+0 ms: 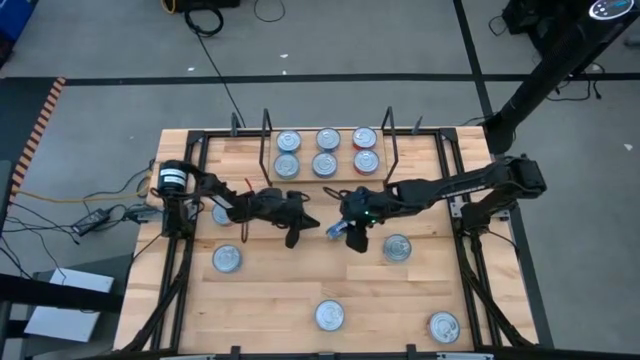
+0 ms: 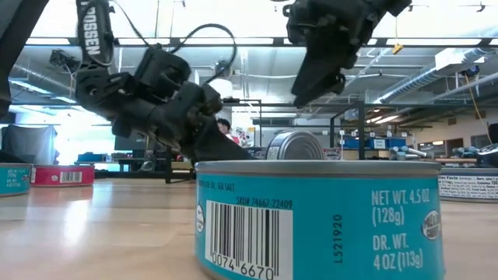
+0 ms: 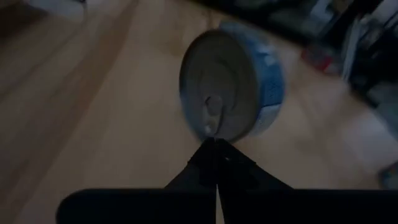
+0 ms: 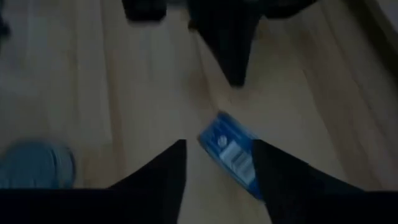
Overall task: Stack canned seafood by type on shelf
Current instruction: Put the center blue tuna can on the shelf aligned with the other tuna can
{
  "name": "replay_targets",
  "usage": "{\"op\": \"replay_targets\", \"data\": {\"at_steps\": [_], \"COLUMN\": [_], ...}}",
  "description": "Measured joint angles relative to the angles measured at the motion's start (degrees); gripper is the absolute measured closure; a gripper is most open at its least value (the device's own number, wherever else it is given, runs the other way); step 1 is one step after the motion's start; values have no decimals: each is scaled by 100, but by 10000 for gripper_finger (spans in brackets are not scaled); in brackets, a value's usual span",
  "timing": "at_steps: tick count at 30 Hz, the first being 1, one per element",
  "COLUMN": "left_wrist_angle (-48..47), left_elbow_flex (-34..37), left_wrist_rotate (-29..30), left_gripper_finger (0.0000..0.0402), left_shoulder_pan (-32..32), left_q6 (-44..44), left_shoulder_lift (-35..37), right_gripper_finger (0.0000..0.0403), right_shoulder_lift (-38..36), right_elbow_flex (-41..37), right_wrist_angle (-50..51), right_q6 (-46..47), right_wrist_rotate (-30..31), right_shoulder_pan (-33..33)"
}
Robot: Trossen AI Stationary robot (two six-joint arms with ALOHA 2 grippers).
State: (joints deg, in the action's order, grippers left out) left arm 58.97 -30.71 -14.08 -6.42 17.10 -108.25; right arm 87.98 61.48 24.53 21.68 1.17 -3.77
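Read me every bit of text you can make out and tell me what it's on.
On the near blue tin:
"NET WT. 4.5 OZ (128g)"
"DR. WT. 4 OZ (113g)"
"L521920"
"0074 6670" under its barcode
Arm: letters ending "OSSEN"
Red tin: label too small to read.

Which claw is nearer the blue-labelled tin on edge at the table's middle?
Right. The right claw hangs over the blue-labelled tin, fingers apart either side; the left claw sits shut just beside it, toward the left arm's side.
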Motion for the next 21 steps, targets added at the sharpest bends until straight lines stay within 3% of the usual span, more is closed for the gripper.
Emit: {"op": "replay_targets", "data": {"at_steps": [9,21], "left_wrist_angle": [895,900], "left_elbow_flex": [547,583], "left_wrist_rotate": [134,183], "left_gripper_finger": [399,399], "left_shoulder_pan": [24,24], "left_q6": [619,708], "left_shoulder_lift": [-2,-4], "right_gripper_finger": [136,121], "right_shoulder_lift": [656,1995], "right_elbow_flex": [1429,2543], "right_wrist_angle": [1854,3069], "right_q6": [-1832,-3279], "right_wrist_rotate": [-61,-29], "right_shoulder_pan": [7,13]}}
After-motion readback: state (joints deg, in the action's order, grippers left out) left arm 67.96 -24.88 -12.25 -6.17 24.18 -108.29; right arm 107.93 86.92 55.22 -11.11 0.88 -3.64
